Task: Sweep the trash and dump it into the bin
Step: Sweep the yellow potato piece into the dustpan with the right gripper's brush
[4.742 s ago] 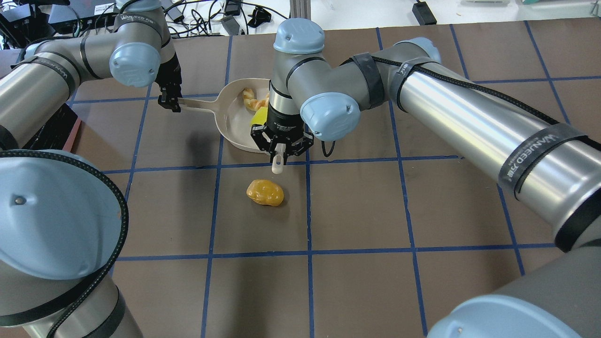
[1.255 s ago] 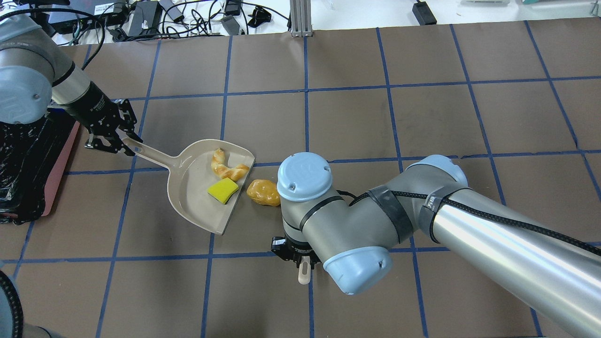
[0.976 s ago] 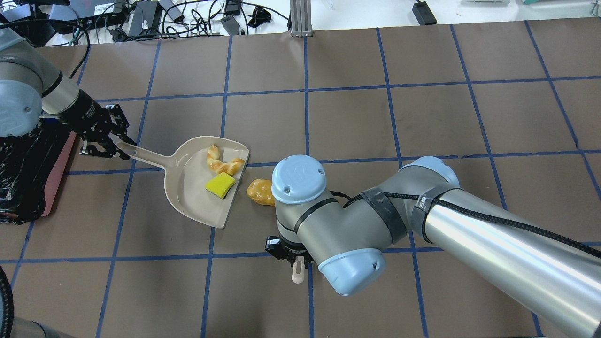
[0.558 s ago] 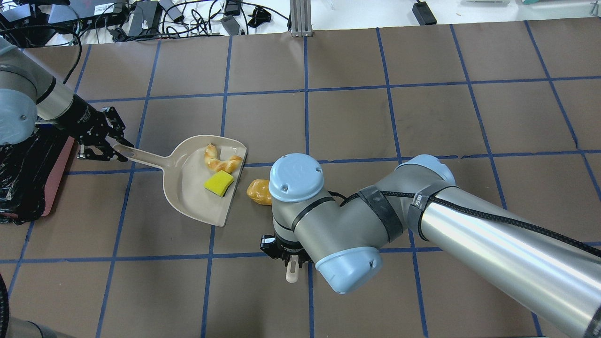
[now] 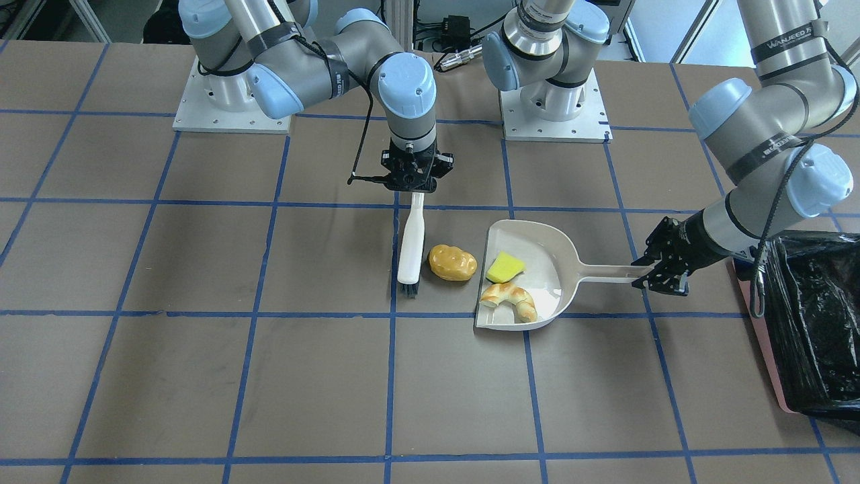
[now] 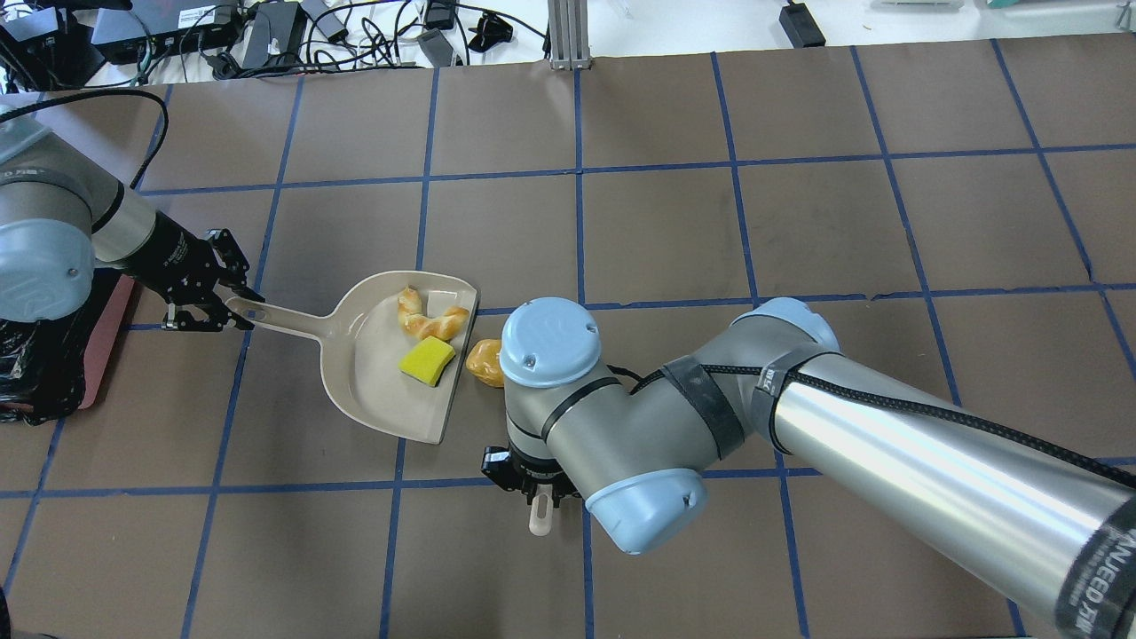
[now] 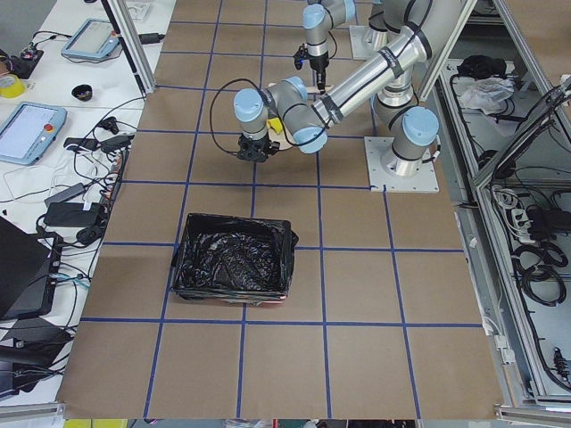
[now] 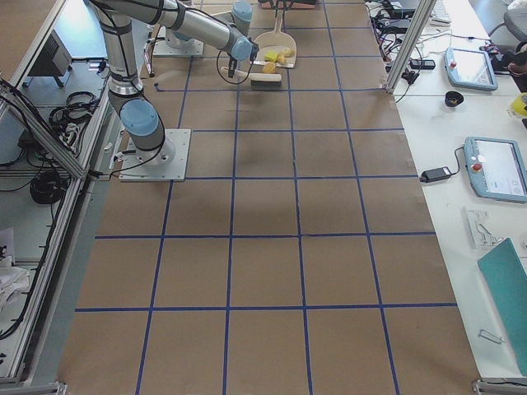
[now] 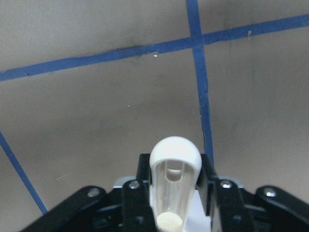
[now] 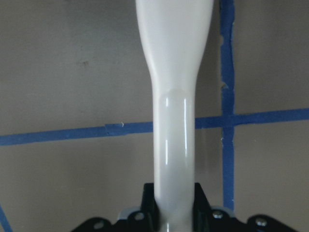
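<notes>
The glossy golden-brown roll lies on the table, half hidden under my right wrist in the overhead view. It sits between the white brush and the open mouth of the beige dustpan. The croissant and the yellow sponge rest inside the pan. My right gripper is shut on the brush handle, bristles just beside the roll. My left gripper is shut on the dustpan handle. The pink bin with its black bag stands just beyond that hand.
Brown table paper with a blue tape grid surrounds the pan. Both arm bases sit along the robot's edge. Cables and devices line the far edge. My right forearm hangs over the near-right part.
The dustpan came from the table's far side to the roll. In the last second its mouth edged closer to the roll, and the brush moved toward my left. The roll stayed put.
</notes>
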Motion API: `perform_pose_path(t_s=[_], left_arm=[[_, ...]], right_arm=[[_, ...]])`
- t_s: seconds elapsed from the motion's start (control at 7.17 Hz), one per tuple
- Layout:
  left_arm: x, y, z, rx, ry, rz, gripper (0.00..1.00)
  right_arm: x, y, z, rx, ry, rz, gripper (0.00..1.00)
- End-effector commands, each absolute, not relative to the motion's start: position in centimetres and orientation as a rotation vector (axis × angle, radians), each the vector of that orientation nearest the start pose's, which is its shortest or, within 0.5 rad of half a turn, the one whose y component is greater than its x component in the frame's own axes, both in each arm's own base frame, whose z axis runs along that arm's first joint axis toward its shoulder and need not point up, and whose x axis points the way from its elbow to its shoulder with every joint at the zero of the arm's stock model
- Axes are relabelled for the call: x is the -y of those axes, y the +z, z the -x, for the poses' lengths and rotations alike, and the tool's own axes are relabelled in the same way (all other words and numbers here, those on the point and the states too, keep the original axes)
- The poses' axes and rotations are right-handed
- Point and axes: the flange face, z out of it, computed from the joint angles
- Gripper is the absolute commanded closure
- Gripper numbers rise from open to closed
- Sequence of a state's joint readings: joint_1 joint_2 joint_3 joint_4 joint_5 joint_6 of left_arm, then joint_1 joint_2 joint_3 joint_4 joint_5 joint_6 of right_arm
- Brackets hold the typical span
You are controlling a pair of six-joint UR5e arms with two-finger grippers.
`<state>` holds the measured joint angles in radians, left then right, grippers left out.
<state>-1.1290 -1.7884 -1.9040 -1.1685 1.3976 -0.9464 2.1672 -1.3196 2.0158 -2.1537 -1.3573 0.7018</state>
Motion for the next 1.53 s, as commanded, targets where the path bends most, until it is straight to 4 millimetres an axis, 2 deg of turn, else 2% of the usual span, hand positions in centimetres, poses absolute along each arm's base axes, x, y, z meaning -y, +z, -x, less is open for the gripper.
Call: perform_pose_path(t_s=[0.0,0.14,0.28,0.42,0.56,0.84,1.12,1.39], left_arm=[[51.5,26.8,-8.0,-2.449,0.265,2.12,1.0],[51.6,26.8,-8.0,-2.45,0.264,2.118,1.0],[51.6,26.3,-8.1,-2.443,0.274,2.122,1.0],[51.7,26.0,-8.0,-2.434,0.284,2.128,1.0],[51.7,25.8,-7.8,-2.437,0.289,2.122,1.0],[51.6,25.7,-7.9,-2.42,0.282,2.107,1.0],[51.6,25.4,-7.9,-2.418,0.289,2.106,1.0],[51.7,25.3,-7.9,-2.417,0.29,2.101,1.0]], right_arm=[[33.0,22.8,-42.1,-2.959,0.328,-0.23,1.0],[33.5,21.7,-42.7,-2.963,0.341,-0.232,1.0],[33.6,20.5,-44.3,-2.944,0.331,-0.225,1.0],[34.3,20.3,-46.0,-2.938,0.318,-0.241,1.0],[35.2,20.6,-47.5,-2.93,0.305,-0.266,1.0],[35.5,20.1,-50.0,-2.921,0.308,-0.259,1.0],[36.8,20.8,-52.7,-2.88,0.303,-0.296,1.0],[37.4,21.0,-53.4,-2.878,0.307,-0.327,1.0]])
